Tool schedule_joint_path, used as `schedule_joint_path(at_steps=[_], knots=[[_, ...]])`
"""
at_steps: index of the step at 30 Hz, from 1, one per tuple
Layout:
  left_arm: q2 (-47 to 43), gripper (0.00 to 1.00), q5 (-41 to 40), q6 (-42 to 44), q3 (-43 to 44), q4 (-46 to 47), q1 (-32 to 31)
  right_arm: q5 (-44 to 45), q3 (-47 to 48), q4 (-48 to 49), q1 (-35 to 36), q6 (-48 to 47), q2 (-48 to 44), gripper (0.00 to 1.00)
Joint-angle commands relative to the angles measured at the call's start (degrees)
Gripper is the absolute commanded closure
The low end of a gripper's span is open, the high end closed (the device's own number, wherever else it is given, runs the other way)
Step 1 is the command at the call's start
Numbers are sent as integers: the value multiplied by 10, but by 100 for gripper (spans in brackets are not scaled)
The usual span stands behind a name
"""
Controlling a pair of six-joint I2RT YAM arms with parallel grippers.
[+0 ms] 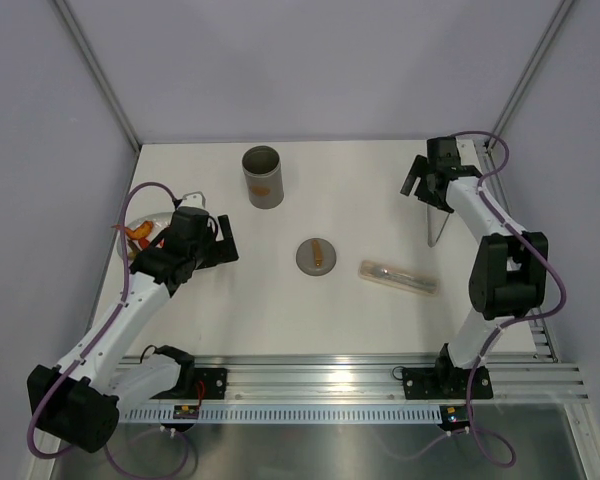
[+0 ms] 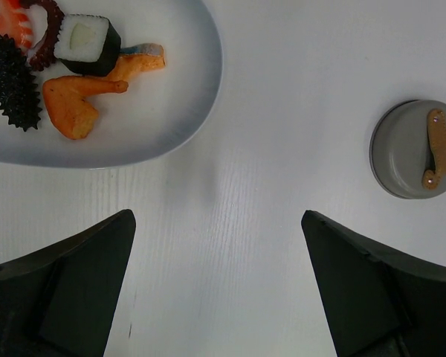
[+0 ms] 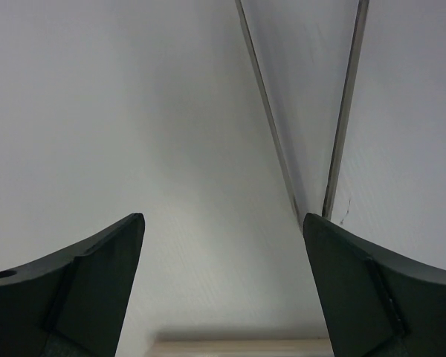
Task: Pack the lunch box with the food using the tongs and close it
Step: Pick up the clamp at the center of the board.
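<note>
While each gapes wide and empty, we list: left gripper (image 2: pixel 215 223), food (image 2: pixel 74 104) on plate (image 2: pixel 204 82) ahead-left, lid (image 2: pixel 405 152) ahead-right; right gripper (image 3: pixel 223 223), tongs (image 3: pixel 267 104) ahead-right.

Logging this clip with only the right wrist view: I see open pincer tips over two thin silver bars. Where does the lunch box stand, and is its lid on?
Observer: The lunch box stands upright at the far middle of the table, with no lid on it. Its lid lies apart, nearer the arms.
Reviewer: Is the food packed yet?
Observer: None that I can make out. The food lies on a white plate at the left edge.
Reviewer: And the left pincer?
Observer: The left pincer is open and holds nothing. It hovers between plate and lid.
</note>
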Motion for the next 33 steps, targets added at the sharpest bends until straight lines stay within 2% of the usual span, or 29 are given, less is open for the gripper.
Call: schedule_joint_path(at_steps=[1,3,8,10,13,14,17,18,20,21,22,26,29,33], knots=[[-6,1,9,-5,23,11,1,-3,68,-21,-24,-35,71,5],[-10,1,7,-5,23,10,1,-7,99,-39,-35,-43,127,12],[-10,1,7,-9,20,8,1,-5,171,-51,-46,-65,202,21],[-8,1,8,-13,20,3,1,-10,194,-58,-63,-71,233,29],[-8,1,9,-16,20,0,1,-13,211,-65,-67,-73,265,36],[-8,1,10,-17,20,0,1,-14,212,-66,-67,-75,271,43],[-13,1,7,-19,20,-1,1,-22,205,-58,-67,-80,277,54],[-12,1,7,-18,20,-3,1,-21,202,-55,-67,-82,274,63],[-14,1,7,-19,23,-5,1,-24,190,-49,-67,-86,266,74],[-16,1,6,-19,23,-5,1,-24,186,-48,-66,-87,255,96],[-19,1,6,-18,23,-7,1,-20,182,-50,-66,-86,250,100],[-26,1,3,-16,37,-17,1,-7,154,-51,-61,-87,193,100],[-33,1,-4,-13,54,-32,1,-20,131,-47,-51,-84,115,100],[-42,1,-14,-13,76,-54,1,4,124,-72,30,-90,51,100]])
